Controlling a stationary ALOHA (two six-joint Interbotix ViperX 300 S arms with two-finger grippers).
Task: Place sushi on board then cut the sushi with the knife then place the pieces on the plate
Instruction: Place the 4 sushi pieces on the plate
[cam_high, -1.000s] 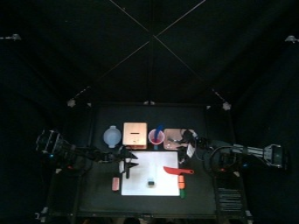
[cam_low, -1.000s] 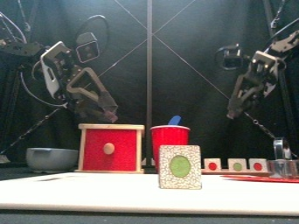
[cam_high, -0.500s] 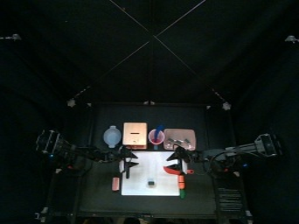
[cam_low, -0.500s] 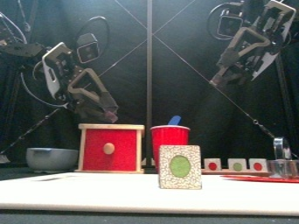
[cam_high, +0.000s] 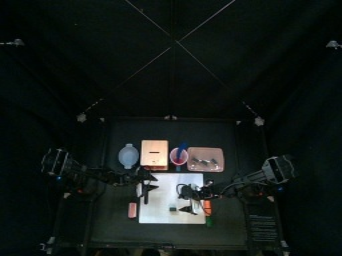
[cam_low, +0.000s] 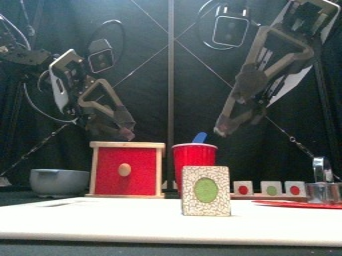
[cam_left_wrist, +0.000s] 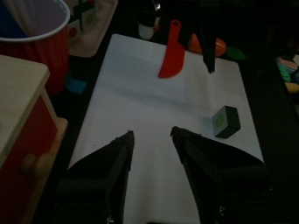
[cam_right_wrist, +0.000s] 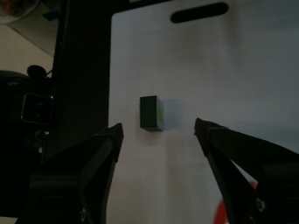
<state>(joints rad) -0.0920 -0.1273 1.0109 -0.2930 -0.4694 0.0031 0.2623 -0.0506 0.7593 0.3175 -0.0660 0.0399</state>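
The right gripper (cam_right_wrist: 160, 129) had swung in from the board's right side and hung with jaws wide above the small dark green sushi block (cam_right_wrist: 149, 112) on the white cutting board (cam_right_wrist: 233, 79). The left gripper (cam_left_wrist: 152, 134) stayed put, jaws parted, with the red toy knife (cam_left_wrist: 170, 57) ahead of it.

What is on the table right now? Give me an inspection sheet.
surface: white cutting board on black table.
job's things: sushi piece and red knife on the board, apart; pink tray at the back.
clutter: wooden box, bowl, red cup.
grippers: left gripper open, above the board; right gripper open, over the sushi piece.
cables: black, looping along both arms.
surroundings: black curtains.
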